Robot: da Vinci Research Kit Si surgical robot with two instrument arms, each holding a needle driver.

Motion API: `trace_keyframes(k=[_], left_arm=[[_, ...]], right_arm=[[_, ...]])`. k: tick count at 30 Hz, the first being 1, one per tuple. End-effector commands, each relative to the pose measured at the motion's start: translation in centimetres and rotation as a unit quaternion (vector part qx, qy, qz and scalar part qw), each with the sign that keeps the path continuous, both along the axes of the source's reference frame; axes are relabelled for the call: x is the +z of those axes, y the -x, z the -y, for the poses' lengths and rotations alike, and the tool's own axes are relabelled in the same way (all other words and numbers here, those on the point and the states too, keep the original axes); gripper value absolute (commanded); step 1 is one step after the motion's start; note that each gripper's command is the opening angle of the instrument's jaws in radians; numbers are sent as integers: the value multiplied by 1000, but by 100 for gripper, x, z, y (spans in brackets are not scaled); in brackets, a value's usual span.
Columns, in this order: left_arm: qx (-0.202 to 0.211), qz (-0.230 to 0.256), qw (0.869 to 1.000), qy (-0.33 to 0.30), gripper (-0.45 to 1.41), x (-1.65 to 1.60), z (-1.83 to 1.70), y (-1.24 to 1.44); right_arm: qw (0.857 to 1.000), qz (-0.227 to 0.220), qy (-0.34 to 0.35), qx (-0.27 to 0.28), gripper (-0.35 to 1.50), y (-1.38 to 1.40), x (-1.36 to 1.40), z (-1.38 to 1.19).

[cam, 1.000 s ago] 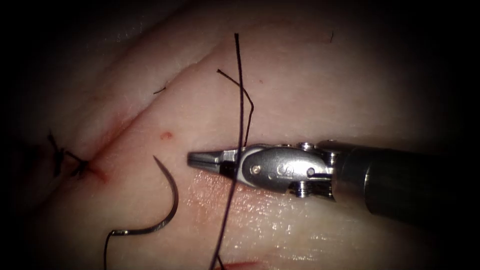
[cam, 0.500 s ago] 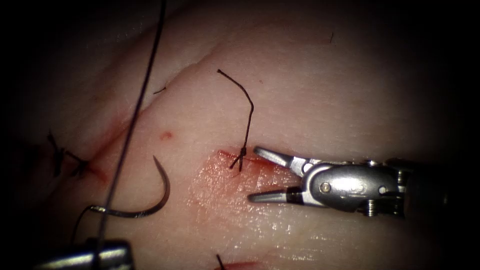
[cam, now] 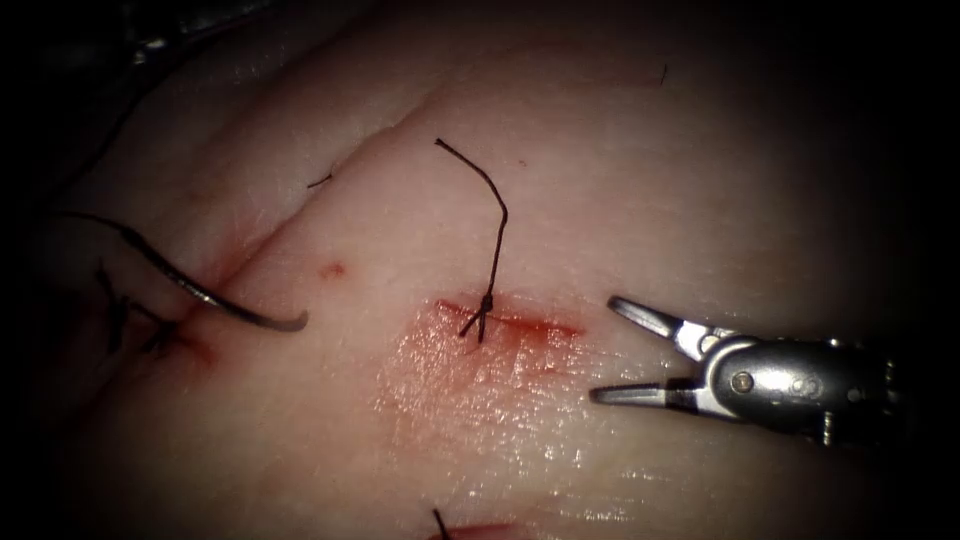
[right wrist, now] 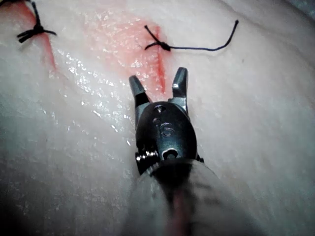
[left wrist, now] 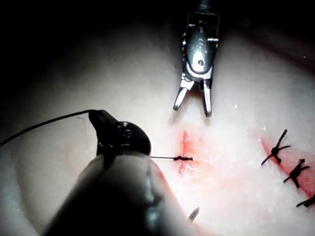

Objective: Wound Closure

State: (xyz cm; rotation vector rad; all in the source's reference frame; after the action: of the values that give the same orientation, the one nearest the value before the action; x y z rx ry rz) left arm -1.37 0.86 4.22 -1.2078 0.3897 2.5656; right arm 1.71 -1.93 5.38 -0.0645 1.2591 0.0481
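My right tool (cam: 605, 350) hovers just right of the short red cut (cam: 520, 322) with its jaws open and nothing between them; it is also seen end-on (right wrist: 157, 78) and from across the cut (left wrist: 193, 109). A knot (cam: 483, 305) sits on the cut, and its cut tail (cam: 497, 215) curls upward. The curved needle (cam: 235, 310) lies free on the tissue (cam: 640, 180) far left of the cut, not in it, its thread (cam: 90, 218) running up and left. My left tool (left wrist: 94, 116) is shut on that thread.
Older knotted stitches (cam: 160, 332) sit on a second red cut at the far left, close to the needle, and show as dark ties (left wrist: 276, 150). Red fluid (cam: 460, 370) stains the glistening tissue below the knot. A cut thread end (cam: 438, 520) pokes up at the bottom edge.
The right tool's jaws, shut across the thread at the knot, opened and backed off to the right; the thread is severed there. The long strand swung left, dragging the needle up and left.
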Motion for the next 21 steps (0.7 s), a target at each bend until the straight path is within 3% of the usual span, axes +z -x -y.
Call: trace_keyframes(k=[1,6,17,18,20,21], left_arm=[[-4,-1,1000,0,-45,18,-9,5],[-21,-15,1000,-8,-45,71,-21,4],[-34,-88,995,-18,-45,170,-55,-4],[-36,-87,995,-18,-38,176,-57,-4],[-58,-73,995,-37,51,185,-62,-7],[-71,-64,994,-49,83,188,-64,-9]], right_arm=[[1000,0,5,-1,78,-9,5,-4],[1000,3,10,0,104,-11,8,-7],[1000,5,16,0,110,-11,12,-11],[1000,5,16,0,111,-11,12,-11],[1000,5,16,1,118,-12,12,-11],[1000,5,16,1,120,-12,12,-11]])
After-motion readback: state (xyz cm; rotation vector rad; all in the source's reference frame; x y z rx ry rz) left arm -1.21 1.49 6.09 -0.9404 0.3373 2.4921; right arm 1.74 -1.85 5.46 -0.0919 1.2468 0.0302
